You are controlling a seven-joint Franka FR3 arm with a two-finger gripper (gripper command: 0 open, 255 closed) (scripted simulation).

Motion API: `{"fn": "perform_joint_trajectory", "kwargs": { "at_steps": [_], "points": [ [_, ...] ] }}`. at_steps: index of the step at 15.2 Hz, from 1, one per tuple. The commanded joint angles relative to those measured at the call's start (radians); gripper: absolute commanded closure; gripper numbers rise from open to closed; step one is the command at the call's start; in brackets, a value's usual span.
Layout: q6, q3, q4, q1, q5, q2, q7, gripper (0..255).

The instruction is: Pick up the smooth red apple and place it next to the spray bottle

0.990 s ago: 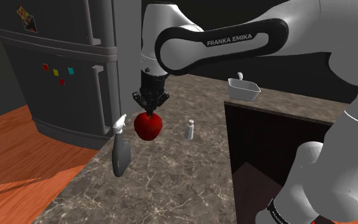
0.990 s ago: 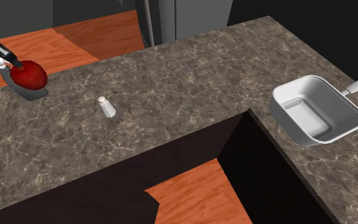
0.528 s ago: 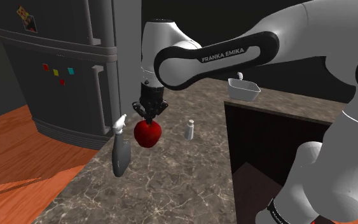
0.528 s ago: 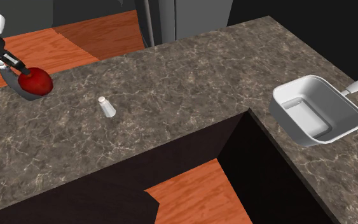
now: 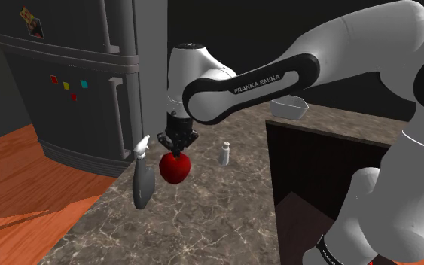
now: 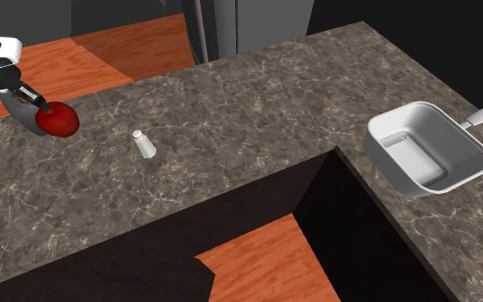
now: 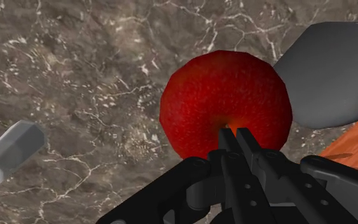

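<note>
In the shoulder view, the black two-finger gripper [image 5: 176,140] points down over the brown marbled stone counter [image 5: 202,218]. Its jaws are drawn almost together on the top of the round red apple [image 5: 175,167], which hangs right below them. The apple is just beside the grey spray bottle with a white nozzle [image 5: 142,183], on that bottle's right in this view. I cannot tell whether the two touch. A small white shaker [image 5: 224,153] stands upright further right, and a white square pan [image 5: 289,108] sits near the counter's far edge. A tall grey refrigerator [image 5: 74,83] stands behind, on the orange wooden floor [image 5: 22,173].

In the second exterior view, the gripper [image 6: 35,101] clasps the apple [image 6: 60,120] near the counter's [image 6: 256,103] left end. The spray bottle's grey body [image 6: 12,106] shows just behind them. The shaker [image 6: 144,144] stands apart to the right, and the pan [image 6: 428,147] is well apart at the far right.

In the wrist view, the gripper [image 7: 234,135] pinches the dimple of the apple [image 7: 225,102], its fingertips [image 7: 226,135] nearly meeting. The spray bottle [image 7: 336,73] lies close beside the apple, and the shaker [image 7: 9,153] is on the other side.
</note>
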Motion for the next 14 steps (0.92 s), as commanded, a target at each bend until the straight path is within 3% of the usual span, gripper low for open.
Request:
{"fn": "perform_joint_trajectory", "kwargs": {
  "at_steps": [1, 6, 14],
  "points": [
    [0.026, 0.0, -0.016, 0.0, -0.003, 0.01, 0.003, 255],
    [0.086, -0.001, -0.05, 0.0, -0.012, 0.035, 0.013, 255],
    [0.086, -0.001, -0.05, 0.0, -0.012, 0.035, 0.013, 255]
  ]
}}
